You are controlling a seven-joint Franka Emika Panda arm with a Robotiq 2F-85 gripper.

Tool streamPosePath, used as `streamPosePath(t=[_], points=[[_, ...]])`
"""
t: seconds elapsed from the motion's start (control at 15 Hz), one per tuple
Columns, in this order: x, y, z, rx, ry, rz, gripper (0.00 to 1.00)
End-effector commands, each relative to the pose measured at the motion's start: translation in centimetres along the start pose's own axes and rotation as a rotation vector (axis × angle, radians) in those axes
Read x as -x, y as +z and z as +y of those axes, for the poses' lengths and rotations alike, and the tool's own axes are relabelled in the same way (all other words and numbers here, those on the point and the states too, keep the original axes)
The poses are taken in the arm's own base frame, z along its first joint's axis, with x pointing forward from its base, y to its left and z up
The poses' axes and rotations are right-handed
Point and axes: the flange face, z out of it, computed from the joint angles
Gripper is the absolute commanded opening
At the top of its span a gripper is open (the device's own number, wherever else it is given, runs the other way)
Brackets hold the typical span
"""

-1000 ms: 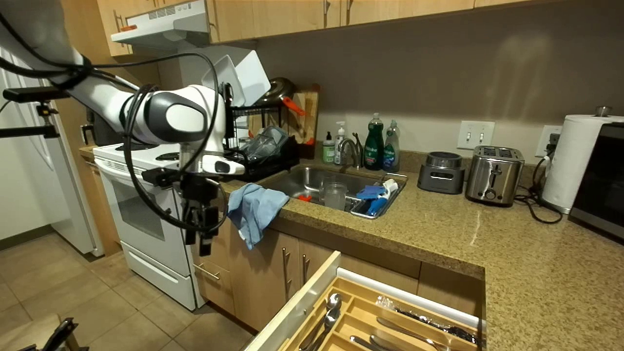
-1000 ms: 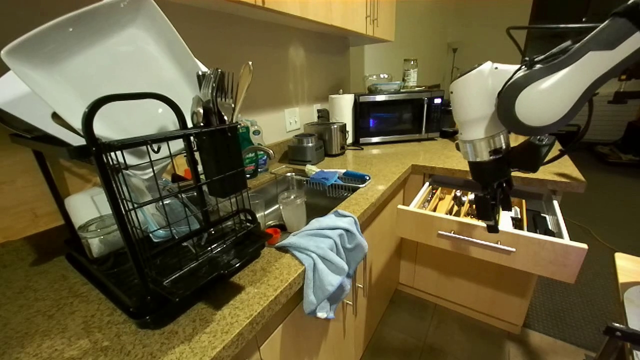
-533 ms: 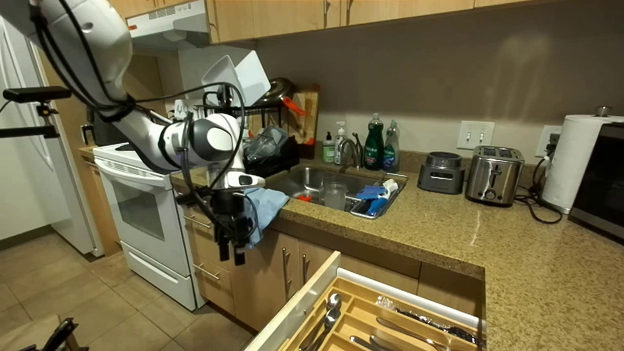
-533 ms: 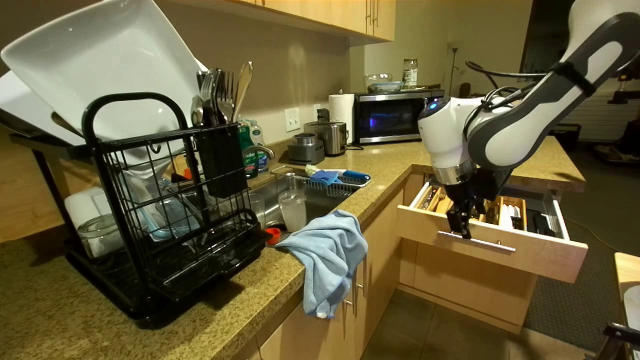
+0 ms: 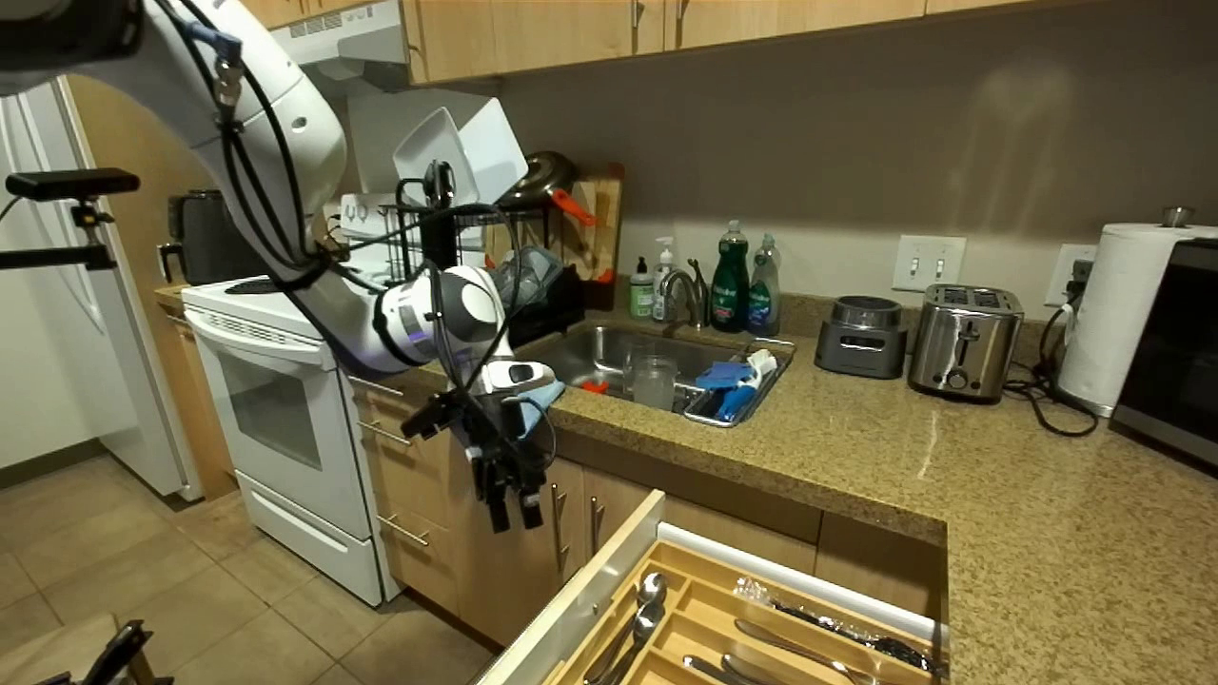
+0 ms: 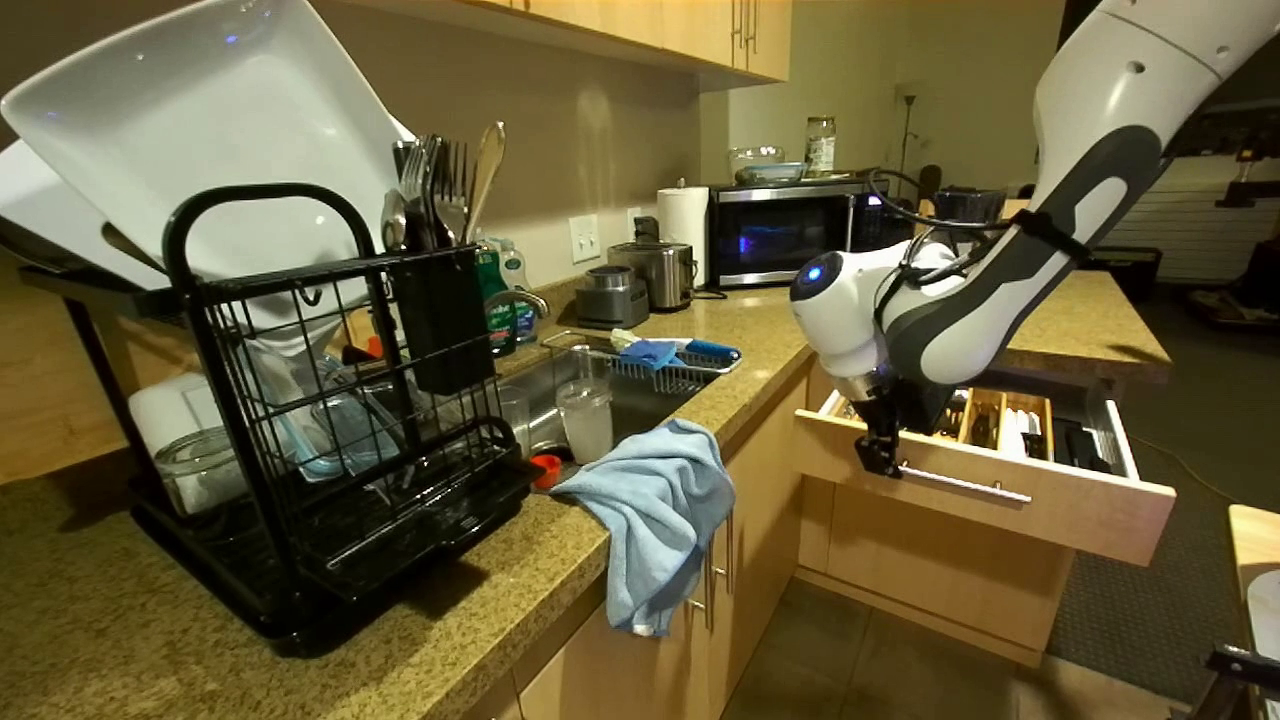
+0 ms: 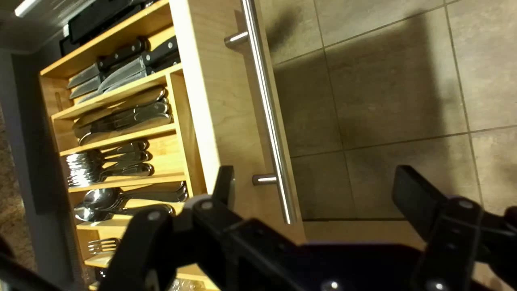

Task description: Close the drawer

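Pale wood fronts the broad drawer (image 6: 1085,510), which stands pulled out, silvery metal cutlery (image 7: 101,198) in it. Just before the drawer's front, near one end of its straight silvery bar handle (image 7: 268,107), hangs the black two-fingered gripper (image 7: 315,178), fingers spread wide; touching or apart, I cannot tell.

In an exterior view I saw a speckled counter (image 6: 430,640). A black dish rack (image 6: 420,545) stood on it at the left, a blue cloth (image 6: 660,520) hung over its edge, lower middle, and a toaster (image 6: 660,278) and microwave (image 6: 785,238) sat above the center.
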Motion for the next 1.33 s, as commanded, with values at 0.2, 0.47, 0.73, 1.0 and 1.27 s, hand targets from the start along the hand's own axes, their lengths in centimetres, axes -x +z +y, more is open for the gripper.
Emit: streamPosePath(t=[0.2,0.47,0.73,1.0,1.27], points=[[-3.8,1.8,-2.0,0.153,-0.017,0.058,1.0],[-5.2,2.9,-5.0,0.221,-0.053,0.084,1.0],[-5.8,3.1,-8.7,0.279,-0.072,0.113,1.0],[-6.5,2.8,-11.9,0.351,-0.077,0.16,1.0],[-7.6,2.8,-13.2,0.407,-0.067,0.19,1.0]])
